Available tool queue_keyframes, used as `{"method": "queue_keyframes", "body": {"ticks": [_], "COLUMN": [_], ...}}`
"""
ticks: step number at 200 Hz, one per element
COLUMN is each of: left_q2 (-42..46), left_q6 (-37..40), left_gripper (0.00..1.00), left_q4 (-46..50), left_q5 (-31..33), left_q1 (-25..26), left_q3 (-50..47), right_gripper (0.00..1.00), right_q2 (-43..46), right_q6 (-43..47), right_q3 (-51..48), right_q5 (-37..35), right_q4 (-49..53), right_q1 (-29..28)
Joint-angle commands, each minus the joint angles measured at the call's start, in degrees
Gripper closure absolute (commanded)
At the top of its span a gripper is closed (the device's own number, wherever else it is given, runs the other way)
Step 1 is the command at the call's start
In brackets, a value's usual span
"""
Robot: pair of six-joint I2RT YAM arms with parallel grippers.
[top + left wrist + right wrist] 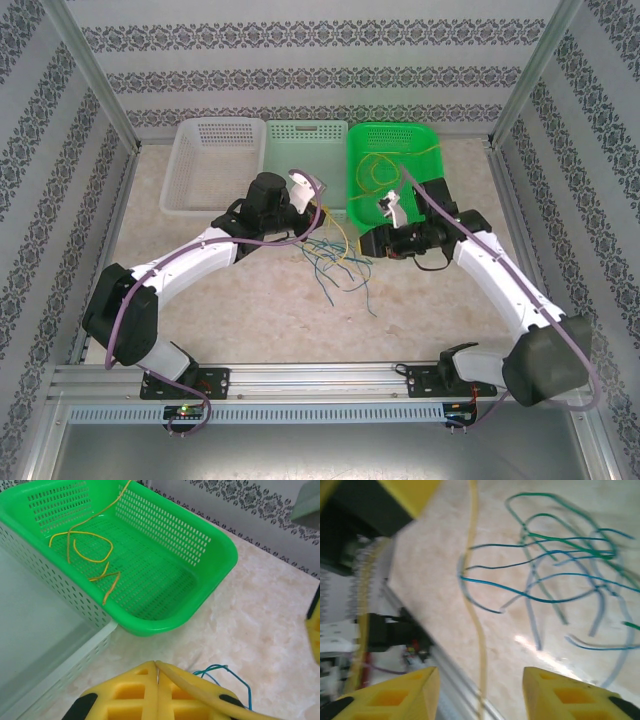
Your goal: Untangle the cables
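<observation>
1. Left gripper is clenched on a yellow cable. Right gripper is released, its jaws astride a yellow strand without pinching it.
2. Best to lift the yellow slowly toward 12 o'clock, clear of the blue and green tangle at table centre.
3. The green basket at 1 o'clock holds another yellow cable. Crossed loops may snag and drag.

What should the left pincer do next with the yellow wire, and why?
Probably lift the thin yellow wire clear of the tangled blue and green wires and carry it toward the green plastic basket. The left pincer is shut on it, the right pincer stands open, and other yellow wires already lie there.
</observation>
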State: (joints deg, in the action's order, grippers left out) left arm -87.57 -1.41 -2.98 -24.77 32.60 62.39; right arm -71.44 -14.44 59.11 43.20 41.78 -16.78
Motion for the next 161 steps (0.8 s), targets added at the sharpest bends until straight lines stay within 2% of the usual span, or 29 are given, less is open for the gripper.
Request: {"method": "queue_keyframes", "body": {"ticks": [1,22,61,79,114,138,161], "left_q2": [0.8,0.8,0.5,0.4,0.5,0.5,0.0], "left_q6": [-5.0,-6.6,-9.1,-10.1,-11.6,-11.5,-13.0], "left_gripper": [1.0,1.0,1.0,1.0,1.0,1.0,1.0], "left_q4": [-2.5,-2.9,-3.1,-3.2,-3.5,-3.1,-3.4], "left_q5": [-2.5,-3.3,-4.6,-4.7,-6.2,-6.6,-7.2], "left_q1": [-0.5,-1.0,-1.6,-1.8,-2.4,-2.6,-2.8], "left_q3": [-0.5,-0.7,-0.9,-1.2,-1.5,-1.7,-1.7], "right_gripper": [0.44,0.39,0.38,0.37,0.28,0.15,0.11], "right_q2": [5.1,8.9,9.4,9.6,14.6,19.1,19.4], "right_q6": [2.0,-0.1,-3.9,-4.2,0.5,2.7,3.6], "right_q3": [-3.6,-7.7,-12.7,-14.8,-18.8,-23.2,-24.3], "right_q5": [-13.2,-18.0,-15.4,-17.3,-26.6,-26.1,-25.9], "right_q4": [-1.3,-5.0,-10.4,-14.1,-20.1,-27.5,-31.2], "right_q1": [-0.8,-0.3,-0.8,-3.7,-8.5,-8.5,-9.5]}}
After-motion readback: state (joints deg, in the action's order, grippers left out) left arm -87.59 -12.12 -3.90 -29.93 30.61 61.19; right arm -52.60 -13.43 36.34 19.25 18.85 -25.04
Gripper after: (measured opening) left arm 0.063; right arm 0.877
